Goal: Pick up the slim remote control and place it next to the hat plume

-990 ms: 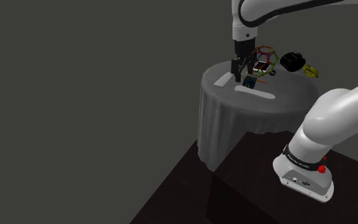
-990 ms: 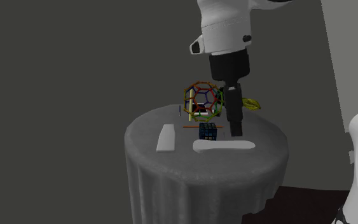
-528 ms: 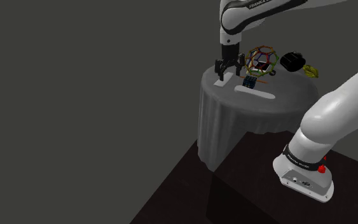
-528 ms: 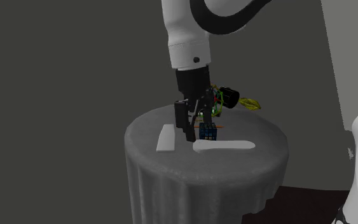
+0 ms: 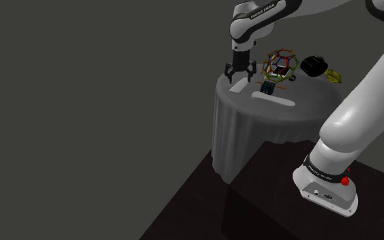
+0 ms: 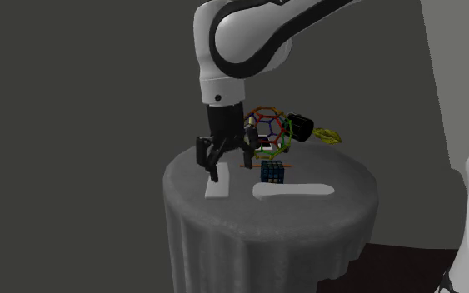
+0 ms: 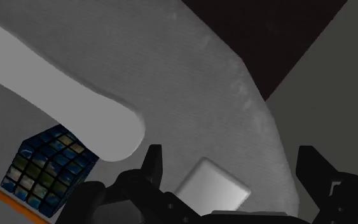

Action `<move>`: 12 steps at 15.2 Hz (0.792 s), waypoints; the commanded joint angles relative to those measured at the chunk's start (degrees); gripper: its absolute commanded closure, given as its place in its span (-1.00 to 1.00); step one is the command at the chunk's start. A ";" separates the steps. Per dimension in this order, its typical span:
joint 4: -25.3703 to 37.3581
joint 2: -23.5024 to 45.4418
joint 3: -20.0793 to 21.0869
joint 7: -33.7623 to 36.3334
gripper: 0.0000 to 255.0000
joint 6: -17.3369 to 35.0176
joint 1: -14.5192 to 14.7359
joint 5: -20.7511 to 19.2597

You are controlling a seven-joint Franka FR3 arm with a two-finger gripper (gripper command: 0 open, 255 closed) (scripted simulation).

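Now the end effector [image 6: 224,163] hangs just above the slim remote control [image 6: 217,181], a plain white flat bar lying near the rim of the round, cloth-draped worktop [image 6: 187,175]. Its fingers stand well apart, nothing between them yet. In the wrist view one end of the remote [image 7: 210,186] sits between the two black fingers [image 7: 152,162], so the hand looks lined up to drop and pinch it across its narrow width. The hat plume [image 6: 293,191], a yellow feather-like thing, lies apart from the remote. A colour-tiled puzzle cube [image 6: 272,172] sits just behind a long white rounded strip, and beyond it a wireframe ball [image 6: 266,129].

A second ago the end effector was over by the cube and the white strip. Half a second ago it was partway across. It has since swung to the remote, which has not shifted, nor has the plume.
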 commanded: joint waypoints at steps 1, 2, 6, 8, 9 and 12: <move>2.45 3.69 -0.71 3.90 -1.00 2.14 -0.96 0.24; 3.53 5.22 -1.16 5.63 -1.00 3.02 -1.44 0.37; 7.72 10.94 -3.18 12.28 -1.00 6.24 -3.30 1.04; 9.70 13.55 -4.28 15.45 -1.00 7.72 -4.23 1.50; 10.65 14.79 -4.86 17.01 -1.00 8.43 -4.69 1.76; 13.07 17.99 -6.49 21.17 -1.00 10.33 -5.99 2.59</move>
